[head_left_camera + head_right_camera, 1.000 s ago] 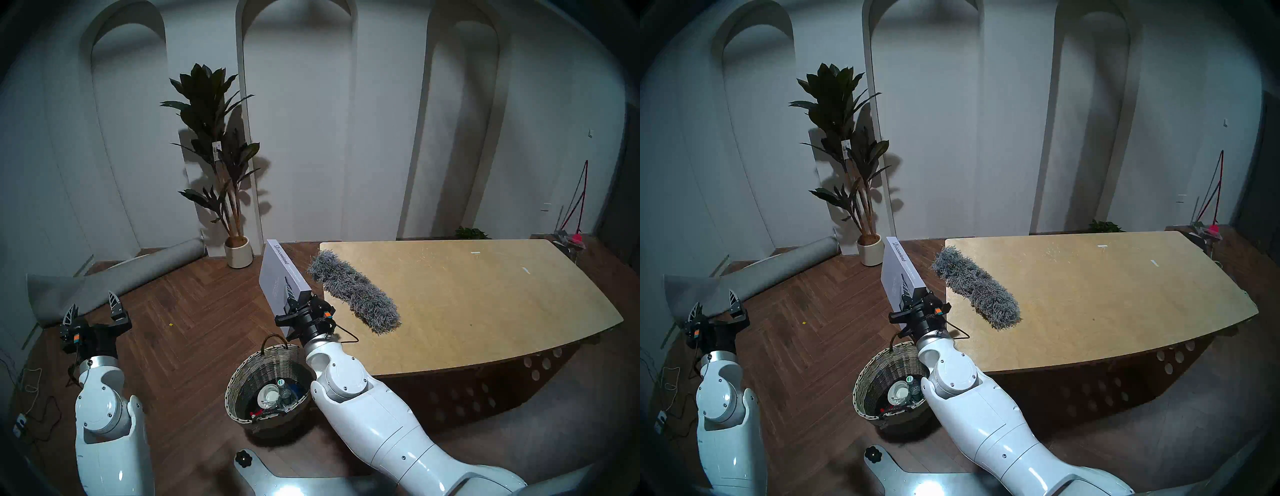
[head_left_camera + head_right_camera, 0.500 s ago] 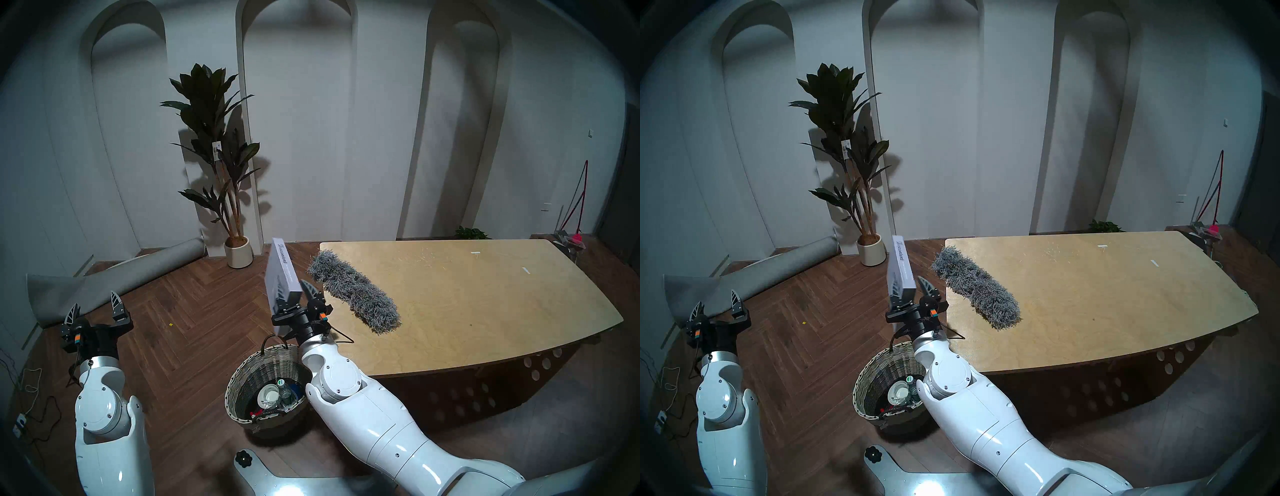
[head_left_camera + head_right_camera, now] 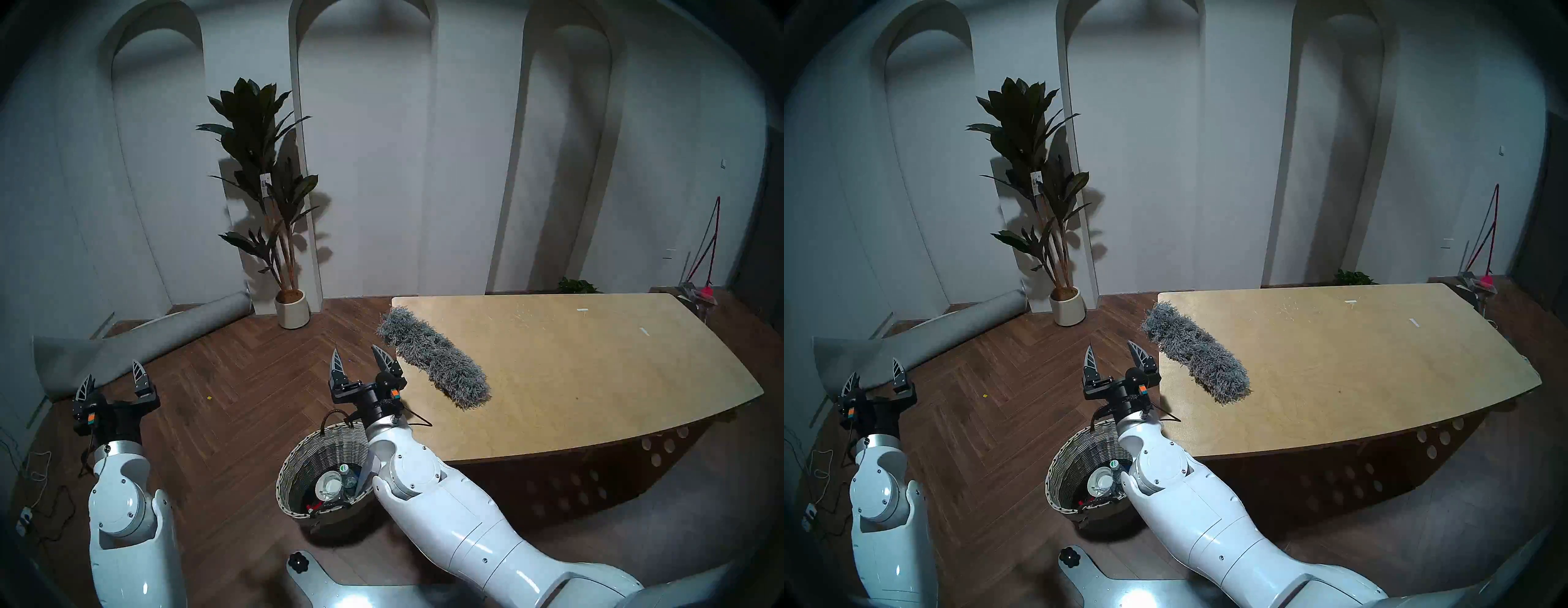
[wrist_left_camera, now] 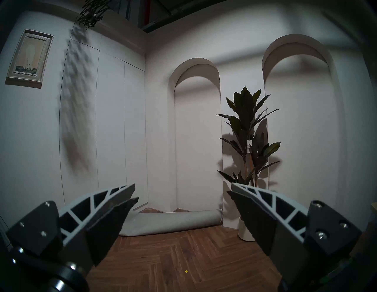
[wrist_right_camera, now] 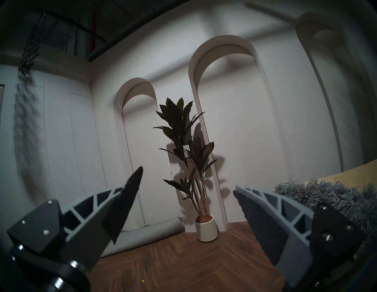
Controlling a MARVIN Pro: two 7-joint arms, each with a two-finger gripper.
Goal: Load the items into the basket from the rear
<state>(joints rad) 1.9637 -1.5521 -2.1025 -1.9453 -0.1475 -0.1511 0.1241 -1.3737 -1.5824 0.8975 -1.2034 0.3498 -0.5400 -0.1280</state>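
Note:
The round wicker basket (image 3: 281, 484) (image 3: 1048, 482) stands on the floor under my right forearm. A clear bottle (image 3: 348, 479) with a green-white cap lies inside it among other things. A thin pale slanted edge (image 3: 365, 471) shows in the basket against my arm; the rest of the book is hidden. The shaggy grey duster head (image 3: 432, 361) (image 3: 1197, 352) (image 5: 326, 195) lies on the table's far left corner. My right gripper (image 3: 358, 356) (image 3: 1110, 352) (image 5: 187, 179) is open and empty above the basket's far rim, left of the duster. My left gripper (image 3: 112, 373) (image 3: 874, 371) (image 4: 183, 189) is open and empty over the floor.
A curved wooden table (image 3: 572, 373) fills the right side. A potted plant in a white pot (image 3: 292, 309) and a rolled grey carpet (image 3: 148, 339) stand by the far wall. Cables (image 3: 34, 479) lie on the floor at far left.
My right gripper opened and let go of the grey-lavender book, which dropped out of sight toward the basket. The right wrist shifted slightly left. The left arm barely moved.

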